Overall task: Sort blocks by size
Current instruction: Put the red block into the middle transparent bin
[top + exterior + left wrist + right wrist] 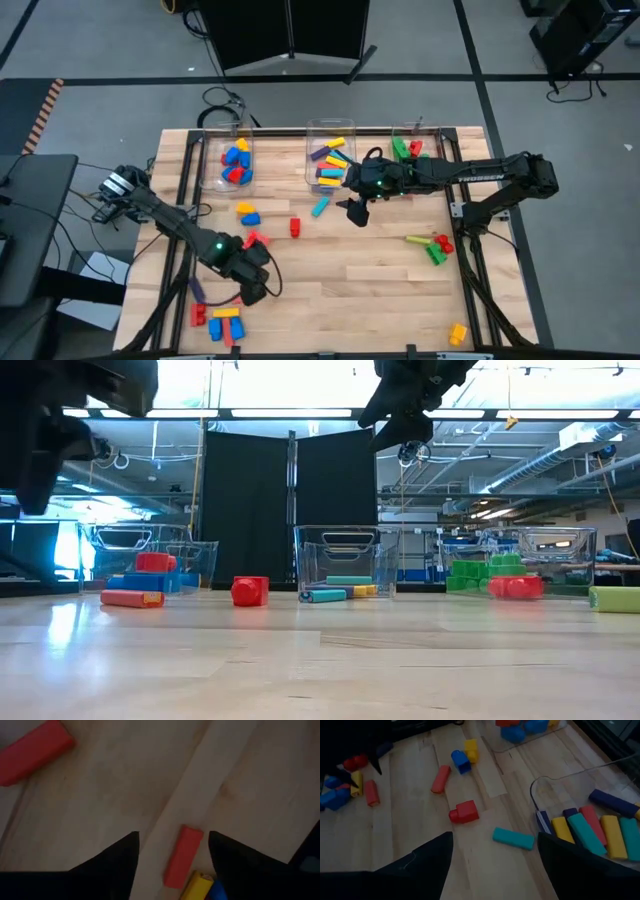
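Left gripper hovers over the near left of the pale wooden worktop, its dark fingers spread with nothing between them. Just beyond its tips lies a long red plastic brick, flat on the wood, its long axis running across the worktop; its near side is close to a yellow brick and a blue one.

Right gripper hangs above the worktop's far middle, jaws spread and empty, just near of the middle clear plastic bin. That bin holds long bricks, yellow, cyan, red and purple, lying side by side. A long cyan brick lies on the wood just outside the bin, pointing across the worktop, with a chunky red brick to its left.

Left clear bin holds blue, red and yellow bricks; the right one holds green and red ones.
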`<state>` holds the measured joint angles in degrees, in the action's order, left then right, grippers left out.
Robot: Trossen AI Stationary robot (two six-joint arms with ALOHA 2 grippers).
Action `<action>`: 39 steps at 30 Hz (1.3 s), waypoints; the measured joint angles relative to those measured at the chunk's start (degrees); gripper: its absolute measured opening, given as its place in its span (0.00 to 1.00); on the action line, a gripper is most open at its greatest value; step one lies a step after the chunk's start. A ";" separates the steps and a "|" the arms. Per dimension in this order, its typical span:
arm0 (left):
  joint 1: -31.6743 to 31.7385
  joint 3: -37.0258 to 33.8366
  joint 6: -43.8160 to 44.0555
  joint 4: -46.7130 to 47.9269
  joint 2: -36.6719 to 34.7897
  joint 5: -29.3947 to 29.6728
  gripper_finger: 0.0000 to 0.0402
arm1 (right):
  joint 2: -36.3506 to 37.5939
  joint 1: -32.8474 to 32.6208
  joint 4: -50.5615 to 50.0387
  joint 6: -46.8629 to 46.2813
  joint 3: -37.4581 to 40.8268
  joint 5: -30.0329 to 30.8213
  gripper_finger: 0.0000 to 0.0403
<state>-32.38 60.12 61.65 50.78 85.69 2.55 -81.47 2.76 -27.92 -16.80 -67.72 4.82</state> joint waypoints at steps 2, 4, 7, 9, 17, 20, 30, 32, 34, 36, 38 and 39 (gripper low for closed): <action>-1.08 0.00 0.20 -0.02 0.36 0.51 0.65 | 0.00 -0.02 0.00 -0.99 0.00 0.00 0.75; -1.54 0.00 0.24 -0.64 0.61 -0.06 0.69 | 0.00 -0.02 0.00 -1.26 0.00 0.00 0.75; -2.35 0.00 0.62 -0.69 0.75 0.86 0.71 | 0.00 -0.04 0.00 -1.26 0.00 0.00 0.75; -3.00 0.00 1.47 -1.62 0.86 1.74 0.72 | 0.00 -0.02 0.00 -1.26 0.00 0.00 0.75; -6.26 -0.02 -6.24 -2.09 2.69 3.62 0.72 | 0.00 -0.02 0.02 -1.22 0.00 0.00 0.75; -8.18 -0.02 -11.80 -5.61 4.96 3.41 0.72 | 0.00 -0.02 0.02 -1.18 0.00 0.00 0.75; -10.40 -0.02 -10.47 -6.39 15.39 2.86 0.69 | 0.00 -0.02 -0.04 -0.66 0.00 0.00 0.76; -10.43 0.14 -8.25 -6.07 16.46 2.67 0.68 | 0.00 -0.02 -0.05 0.23 0.00 0.00 0.75; -10.63 0.28 -7.53 -6.54 17.34 2.32 0.67 | 0.00 -0.02 -0.02 0.71 0.00 0.00 0.75; -10.73 0.24 -7.66 -7.31 17.97 1.37 0.66 | 0.00 -0.02 -0.02 1.14 0.00 0.00 0.75; -10.81 0.22 -7.22 -7.75 18.29 0.78 0.64 | 0.00 -0.02 -0.02 1.73 0.00 0.00 0.75; -10.98 0.22 -6.99 -7.81 18.32 0.70 0.63 | 0.00 -0.02 -0.02 1.83 0.00 0.00 0.75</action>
<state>-43.36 60.34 54.66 42.97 104.01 3.25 -81.47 2.74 -27.94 -14.97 -67.72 4.82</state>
